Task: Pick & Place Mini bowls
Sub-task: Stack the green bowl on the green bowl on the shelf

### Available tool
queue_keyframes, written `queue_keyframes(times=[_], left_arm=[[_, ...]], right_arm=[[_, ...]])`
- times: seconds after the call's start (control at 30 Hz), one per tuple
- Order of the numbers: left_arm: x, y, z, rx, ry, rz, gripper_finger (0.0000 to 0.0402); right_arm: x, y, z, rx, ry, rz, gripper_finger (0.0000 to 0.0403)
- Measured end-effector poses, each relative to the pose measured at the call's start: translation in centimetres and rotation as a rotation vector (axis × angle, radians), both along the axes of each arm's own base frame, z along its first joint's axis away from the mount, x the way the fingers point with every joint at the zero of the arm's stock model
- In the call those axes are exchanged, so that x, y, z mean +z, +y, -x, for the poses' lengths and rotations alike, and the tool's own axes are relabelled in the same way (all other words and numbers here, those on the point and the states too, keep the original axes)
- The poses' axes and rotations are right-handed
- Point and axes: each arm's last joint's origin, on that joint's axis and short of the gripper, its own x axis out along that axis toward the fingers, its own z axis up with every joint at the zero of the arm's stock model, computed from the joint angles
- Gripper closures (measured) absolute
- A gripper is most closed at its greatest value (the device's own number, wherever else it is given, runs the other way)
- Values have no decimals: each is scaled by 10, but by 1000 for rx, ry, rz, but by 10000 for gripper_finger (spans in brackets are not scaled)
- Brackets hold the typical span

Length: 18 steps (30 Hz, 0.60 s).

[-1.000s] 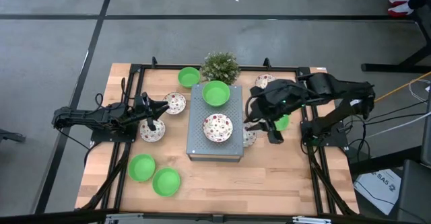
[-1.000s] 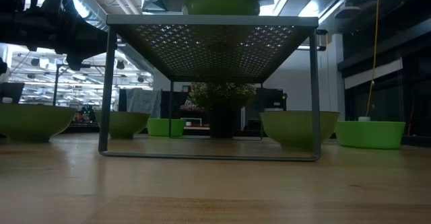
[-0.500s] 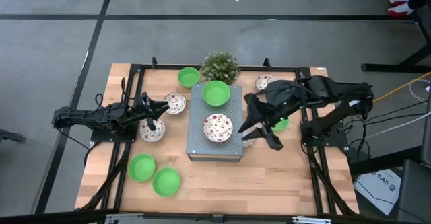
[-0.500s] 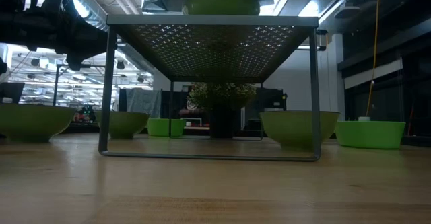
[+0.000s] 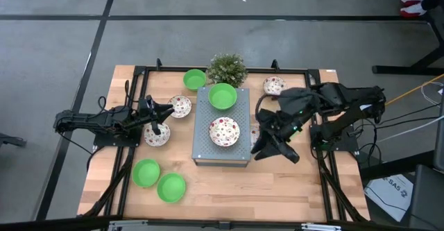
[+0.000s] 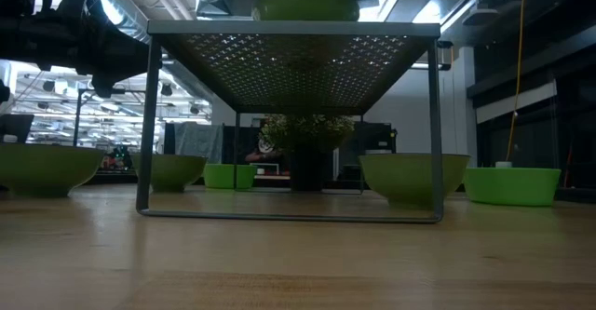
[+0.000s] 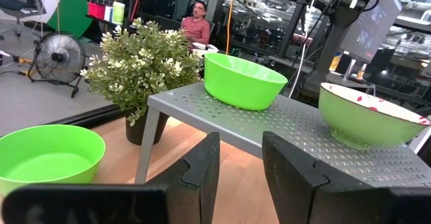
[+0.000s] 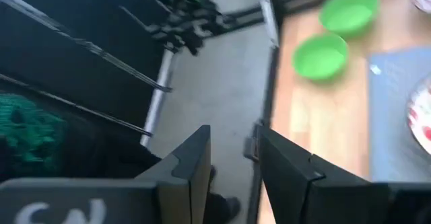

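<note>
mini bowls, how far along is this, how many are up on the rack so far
Two are up on the grey perforated metal rack: a plain green mini bowl and a white red-speckled mini bowl. Nothing is in hand: the right gripper, beside the rack, and the left gripper are both empty. Left on the wooden table: four green bowls and at least three speckled ones.

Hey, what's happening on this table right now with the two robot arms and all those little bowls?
Two robot arms are sorting mini bowls around a grey metal rack. A green bowl and a speckled bowl already sit on top of it. The right gripper hangs beside the rack's right edge, open and empty. The left gripper waits near two speckled bowls at the left. Two green bowls lie at the front left.
</note>
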Motion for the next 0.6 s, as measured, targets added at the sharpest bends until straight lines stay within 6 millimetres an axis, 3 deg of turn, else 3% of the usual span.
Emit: queue_keyframes(times=[0.6], left_arm=[[0,0,0,-1,0,0,295]], right_arm=[[-29,1,20,-419,302,258,280]])
